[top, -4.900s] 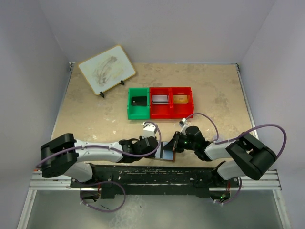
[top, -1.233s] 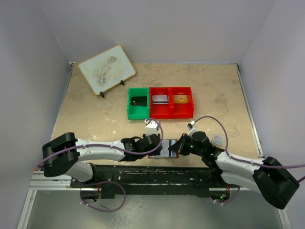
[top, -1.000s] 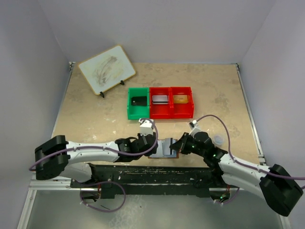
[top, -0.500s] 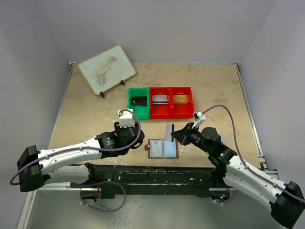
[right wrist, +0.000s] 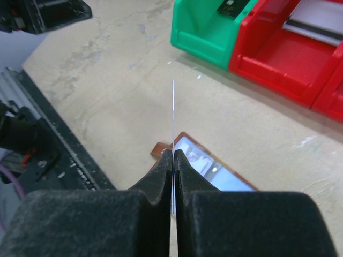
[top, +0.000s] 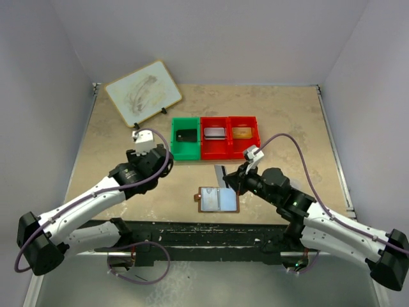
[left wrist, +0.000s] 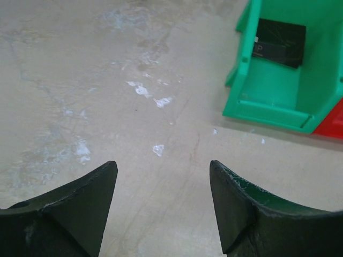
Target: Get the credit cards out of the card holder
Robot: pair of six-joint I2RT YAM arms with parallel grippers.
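Note:
The card holder [top: 218, 199] lies open and flat near the table's front edge, brown rim and pale blue inner panels up; it also shows under the fingers in the right wrist view [right wrist: 217, 172]. My right gripper [top: 231, 181] [right wrist: 173, 152] is shut on a thin credit card [top: 221, 173], held on edge above the holder's far side and seen as a fine line [right wrist: 173, 115]. My left gripper [top: 151, 162] [left wrist: 163, 176] is open with nothing between its fingers, over bare table left of the green bin [left wrist: 268, 113].
A green bin [top: 185, 155] holding a black card [left wrist: 280, 35] stands beside two joined red bins [top: 230, 154] [right wrist: 268, 69] mid-table. A whiteboard on a stand [top: 142, 93] leans at the back left. The walls close in on both sides.
My left gripper let go of the card holder, opened, and drew back left toward the green bin. My right gripper pulled a card out of the holder and lifted it.

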